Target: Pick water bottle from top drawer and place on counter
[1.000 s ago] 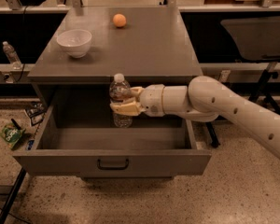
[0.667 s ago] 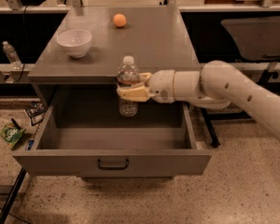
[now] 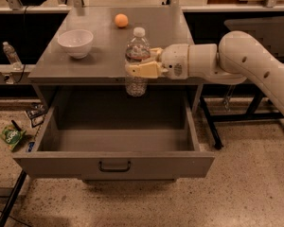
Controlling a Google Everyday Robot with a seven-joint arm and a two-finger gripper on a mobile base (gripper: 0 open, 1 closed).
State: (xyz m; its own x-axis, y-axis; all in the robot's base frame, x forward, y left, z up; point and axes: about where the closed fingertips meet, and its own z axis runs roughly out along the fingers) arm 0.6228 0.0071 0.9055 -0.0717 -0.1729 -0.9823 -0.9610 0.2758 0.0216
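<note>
The clear, ribbed plastic water bottle [image 3: 136,50] is clasped by the smooth cream gripper [image 3: 140,61] at the counter's [image 3: 97,58] near edge. Counter and top drawer [image 3: 165,164] are matt grey metal; the white bowl [image 3: 75,42] looks glossy.

High frontal view, fingers [image 3: 143,70] mid-frame

Speckled terrazzo floor [image 3: 255,193] under dim warm light, metal-framed shelving [image 3: 213,7] behind
</note>
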